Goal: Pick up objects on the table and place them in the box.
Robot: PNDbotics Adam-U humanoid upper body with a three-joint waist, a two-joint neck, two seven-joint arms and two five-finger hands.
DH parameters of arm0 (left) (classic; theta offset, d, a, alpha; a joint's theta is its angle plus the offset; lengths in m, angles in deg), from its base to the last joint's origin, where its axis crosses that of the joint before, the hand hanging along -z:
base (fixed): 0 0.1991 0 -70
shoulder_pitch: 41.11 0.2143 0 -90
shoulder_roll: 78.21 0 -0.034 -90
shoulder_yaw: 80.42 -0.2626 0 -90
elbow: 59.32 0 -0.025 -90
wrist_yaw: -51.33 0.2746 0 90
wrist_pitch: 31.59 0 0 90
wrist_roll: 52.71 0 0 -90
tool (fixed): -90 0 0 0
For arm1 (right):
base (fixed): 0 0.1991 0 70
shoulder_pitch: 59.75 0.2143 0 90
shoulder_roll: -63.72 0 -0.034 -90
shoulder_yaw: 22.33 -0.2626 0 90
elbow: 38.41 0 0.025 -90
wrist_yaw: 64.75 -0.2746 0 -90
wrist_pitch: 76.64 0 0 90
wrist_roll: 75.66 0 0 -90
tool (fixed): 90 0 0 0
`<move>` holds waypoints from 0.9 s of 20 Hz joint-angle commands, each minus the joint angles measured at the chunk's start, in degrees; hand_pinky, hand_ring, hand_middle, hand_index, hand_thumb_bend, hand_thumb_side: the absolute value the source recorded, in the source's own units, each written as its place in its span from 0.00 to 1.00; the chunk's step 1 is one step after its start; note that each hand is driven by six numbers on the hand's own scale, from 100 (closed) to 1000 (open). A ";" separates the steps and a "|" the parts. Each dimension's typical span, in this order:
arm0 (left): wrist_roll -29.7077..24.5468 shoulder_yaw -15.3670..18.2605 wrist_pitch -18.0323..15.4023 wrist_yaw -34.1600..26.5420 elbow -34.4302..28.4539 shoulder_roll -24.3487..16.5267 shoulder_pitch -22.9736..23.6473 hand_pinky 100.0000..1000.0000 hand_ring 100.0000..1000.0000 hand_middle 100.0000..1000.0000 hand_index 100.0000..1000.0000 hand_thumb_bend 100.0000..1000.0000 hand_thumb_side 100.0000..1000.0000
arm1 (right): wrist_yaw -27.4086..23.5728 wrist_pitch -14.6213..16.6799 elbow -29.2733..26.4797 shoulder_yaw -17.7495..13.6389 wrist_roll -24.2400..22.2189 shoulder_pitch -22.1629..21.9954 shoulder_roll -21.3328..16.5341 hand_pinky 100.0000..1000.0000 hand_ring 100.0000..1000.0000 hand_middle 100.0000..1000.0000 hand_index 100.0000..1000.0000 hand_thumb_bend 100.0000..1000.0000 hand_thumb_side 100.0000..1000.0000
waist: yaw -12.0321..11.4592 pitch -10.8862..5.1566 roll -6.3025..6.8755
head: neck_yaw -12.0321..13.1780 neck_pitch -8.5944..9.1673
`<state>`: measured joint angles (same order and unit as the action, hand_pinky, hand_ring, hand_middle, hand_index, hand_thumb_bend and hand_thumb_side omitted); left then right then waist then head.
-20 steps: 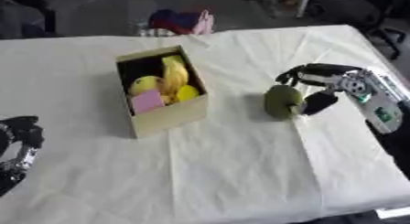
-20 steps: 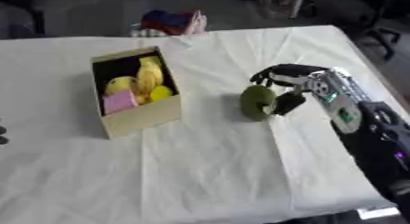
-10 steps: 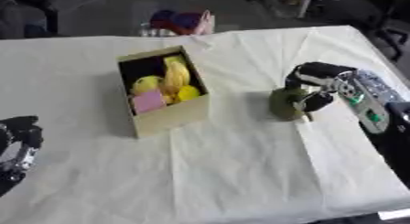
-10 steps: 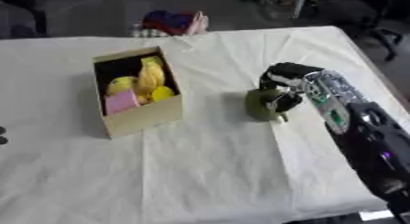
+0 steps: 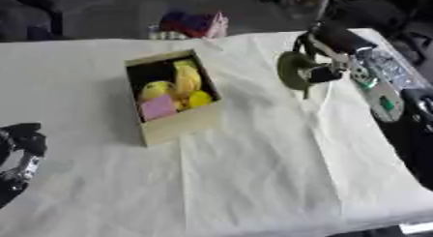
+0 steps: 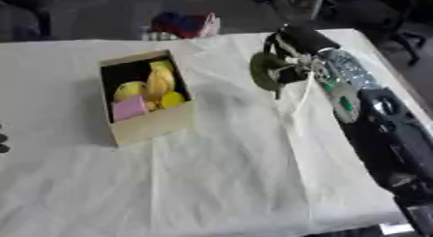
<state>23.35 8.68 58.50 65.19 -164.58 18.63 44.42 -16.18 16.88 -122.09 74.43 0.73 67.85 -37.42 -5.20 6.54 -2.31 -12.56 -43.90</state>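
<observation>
A dark green object (image 5: 294, 69) is held in the curled fingers of the right hand (image 5: 325, 50), right of the box (image 5: 172, 101). The left hand (image 5: 19, 154), fingers unclear, is seen lower left of the box.

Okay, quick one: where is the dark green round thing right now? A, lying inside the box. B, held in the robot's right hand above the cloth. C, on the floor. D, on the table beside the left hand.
B: the right hand has its fingers curled round the green object, off the cloth to the right of the box.
</observation>
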 commanded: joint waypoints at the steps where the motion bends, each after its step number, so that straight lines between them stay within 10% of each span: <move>1: -0.05 0.10 -0.12 -0.04 -0.67 -0.66 -0.23 0.85 0.58 0.57 0.76 0.14 0.53 | -3.08 -0.08 -1.44 1.36 0.27 4.57 1.01 0.70 0.46 0.20 0.30 0.00 0.00 | -0.18 -1.70 0.09 | -0.24 -0.22; 18: -0.77 -0.56 -0.23 -0.58 -0.56 -0.06 -0.27 0.85 0.58 0.57 0.76 0.14 0.53 | -2.43 5.71 20.09 9.14 -8.33 15.60 18.21 0.71 0.49 0.25 0.35 0.01 0.00 | -1.34 -1.55 0.70 | -2.15 -0.22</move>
<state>22.72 8.28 58.39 64.90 -164.55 18.75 44.49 -19.23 22.10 -103.04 83.51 -6.77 82.17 -19.69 -6.44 6.40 -2.28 -14.45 -43.90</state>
